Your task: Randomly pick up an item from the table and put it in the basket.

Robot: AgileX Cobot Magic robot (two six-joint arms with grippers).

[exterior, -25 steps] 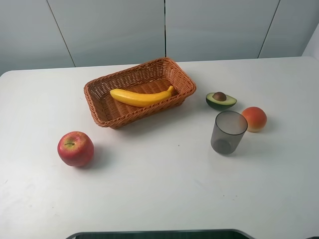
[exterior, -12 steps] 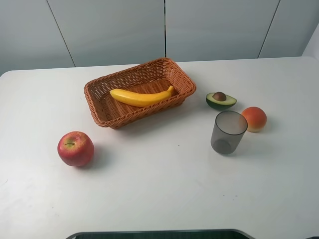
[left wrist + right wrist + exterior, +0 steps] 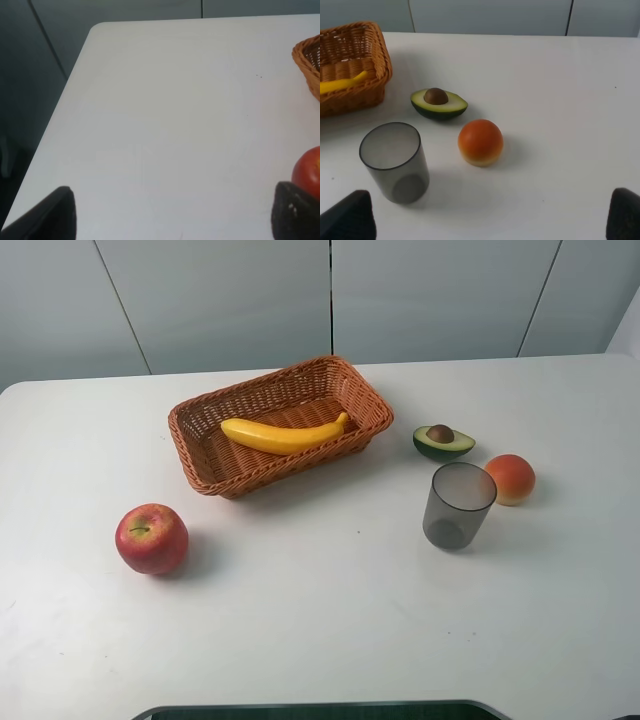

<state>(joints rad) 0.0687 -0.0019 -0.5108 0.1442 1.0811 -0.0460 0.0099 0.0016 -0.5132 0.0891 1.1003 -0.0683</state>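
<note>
Banana [image 3: 283,435]: one, in basket [image 3: 200,465]. Both grippers [image 3: 170,210] [image 3: 490,212] spread wide, empty. One apple [image 3: 151,538], one cup [image 3: 458,505].

The basket [image 3: 280,426] is woven orange-brown wicker, ribbed and rough. The banana [image 3: 284,434] in it looks smooth, with a plastic-like sheen. The counter [image 3: 330,600] is plain white, smooth and matt. The cup [image 3: 458,505] is grey translucent plastic. The apple [image 3: 151,538] is glossy red.
</note>
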